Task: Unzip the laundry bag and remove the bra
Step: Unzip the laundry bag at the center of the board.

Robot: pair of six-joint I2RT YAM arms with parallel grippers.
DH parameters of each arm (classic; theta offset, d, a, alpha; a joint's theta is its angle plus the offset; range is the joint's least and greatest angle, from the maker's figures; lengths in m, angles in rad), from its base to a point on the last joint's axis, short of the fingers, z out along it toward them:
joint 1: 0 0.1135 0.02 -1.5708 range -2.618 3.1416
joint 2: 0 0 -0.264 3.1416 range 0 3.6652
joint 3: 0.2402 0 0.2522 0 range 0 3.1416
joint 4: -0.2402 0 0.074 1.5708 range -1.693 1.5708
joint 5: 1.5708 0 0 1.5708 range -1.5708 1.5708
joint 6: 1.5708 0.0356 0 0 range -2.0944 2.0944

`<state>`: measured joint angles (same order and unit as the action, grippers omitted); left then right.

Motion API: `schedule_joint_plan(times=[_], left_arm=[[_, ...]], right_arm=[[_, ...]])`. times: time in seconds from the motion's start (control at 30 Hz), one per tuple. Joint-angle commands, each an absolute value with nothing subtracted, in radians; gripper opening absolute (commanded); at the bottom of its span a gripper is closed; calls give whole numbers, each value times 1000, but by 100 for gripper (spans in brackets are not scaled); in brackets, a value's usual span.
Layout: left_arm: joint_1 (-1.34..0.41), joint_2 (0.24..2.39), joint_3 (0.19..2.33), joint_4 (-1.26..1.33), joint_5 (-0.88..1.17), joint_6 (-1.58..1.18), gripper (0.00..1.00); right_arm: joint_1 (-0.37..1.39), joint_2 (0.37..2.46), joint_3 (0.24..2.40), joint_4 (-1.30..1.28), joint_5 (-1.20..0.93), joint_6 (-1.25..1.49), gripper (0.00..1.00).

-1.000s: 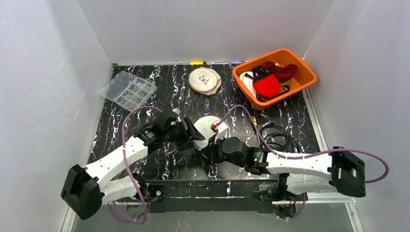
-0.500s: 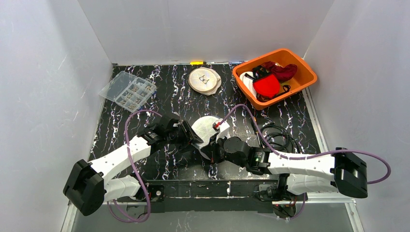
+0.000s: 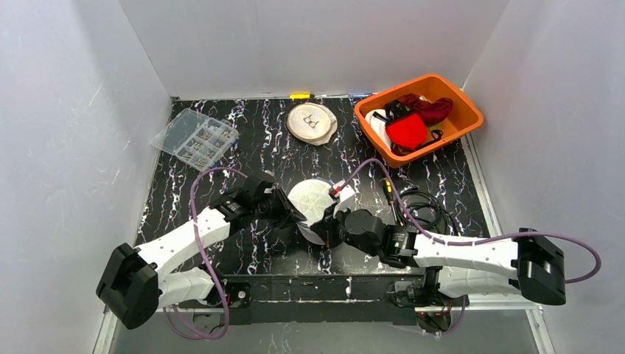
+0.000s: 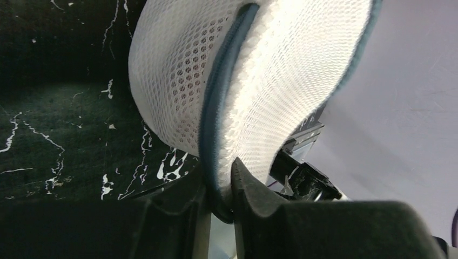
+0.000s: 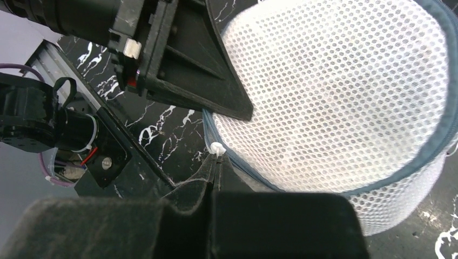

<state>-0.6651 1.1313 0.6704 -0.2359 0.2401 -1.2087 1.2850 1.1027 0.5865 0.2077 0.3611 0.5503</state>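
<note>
The laundry bag (image 3: 312,198) is a round white mesh pouch with blue trim, at the table's near middle. In the left wrist view, my left gripper (image 4: 220,193) pinches the bag's blue rim (image 4: 216,108) between its fingers. My left gripper (image 3: 293,214) sits at the bag's left side and my right gripper (image 3: 325,226) at its near edge. In the right wrist view, my right gripper (image 5: 216,162) is shut on the small white zipper pull (image 5: 217,148) at the bag's (image 5: 345,97) blue seam. The bra is hidden.
An orange bin (image 3: 466,110) with red and dark garments stands at the back right. A second round mesh pouch (image 3: 312,122) lies at the back middle. A clear parts box (image 3: 194,137) lies back left, and black cables (image 3: 421,204) coil right of the bag.
My left gripper has closed onto the bag's rim, and the bag has shifted slightly left. My right gripper stays shut on the zipper pull.
</note>
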Motion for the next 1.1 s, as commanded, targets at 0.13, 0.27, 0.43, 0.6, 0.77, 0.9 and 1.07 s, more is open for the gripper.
schedule_joint_plan(times=[0.13, 0.27, 0.43, 0.6, 0.77, 0.9, 1.07], left_arm=[[-665, 1142, 729, -285, 212, -1149, 0], [-658, 1148, 766, -311, 211, -1089, 0], [-638, 1173, 820, -312, 261, -981, 0], [-615, 1261, 898, -299, 419, -855, 0], [-601, 1369, 989, -309, 595, -735, 1], [-595, 1413, 1042, -372, 575, -625, 4], [-583, 1492, 1119, -441, 485, -585, 7]], right_arm=[[1290, 1016, 568, 113, 473, 573, 1], [1290, 974, 560, 33, 524, 591, 1], [1290, 903, 532, -52, 577, 618, 1], [1290, 830, 513, -138, 652, 658, 1], [1290, 754, 500, -171, 654, 646, 1], [1290, 716, 485, -164, 598, 604, 1], [1290, 736, 470, -136, 561, 595, 1]])
